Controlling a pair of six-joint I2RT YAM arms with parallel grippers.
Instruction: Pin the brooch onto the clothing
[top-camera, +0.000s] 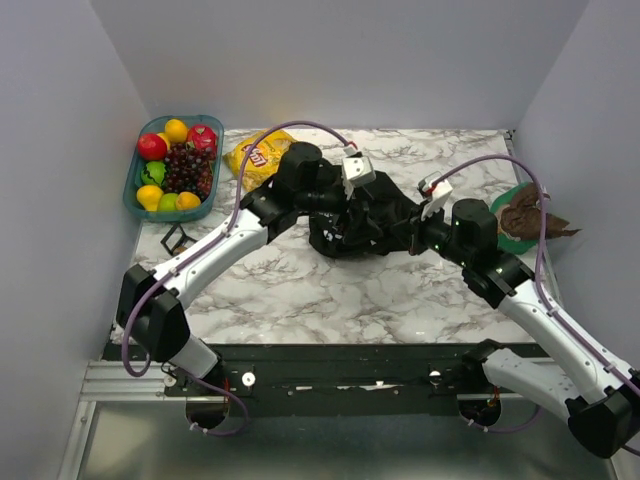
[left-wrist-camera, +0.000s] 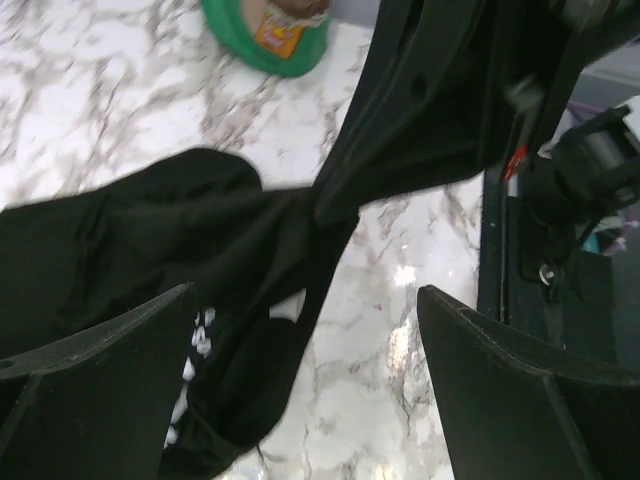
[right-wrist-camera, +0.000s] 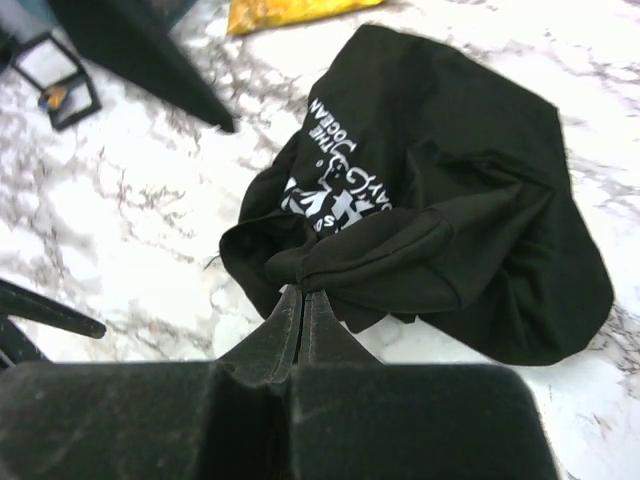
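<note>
The black T-shirt (top-camera: 365, 225) lies crumpled at the table's middle, with part of its white print showing in the right wrist view (right-wrist-camera: 340, 190). My right gripper (right-wrist-camera: 303, 292) is shut on a fold at the shirt's near edge; in the top view it (top-camera: 412, 243) is at the shirt's right side. My left gripper (left-wrist-camera: 305, 295) is open and empty, well above the table, close to my right gripper; in the top view it (top-camera: 330, 215) is at the shirt's left side. A tiny orange-brown thing (right-wrist-camera: 57, 96), probably the brooch, sits in a small open black box (top-camera: 178, 238) at the left.
A teal basket of fruit (top-camera: 175, 165) stands at the back left. A yellow chip bag (top-camera: 258, 155) lies behind the left arm. A green plate (top-camera: 520, 215) with a brown thing on it sits at the right edge. It also shows in the left wrist view (left-wrist-camera: 262, 40).
</note>
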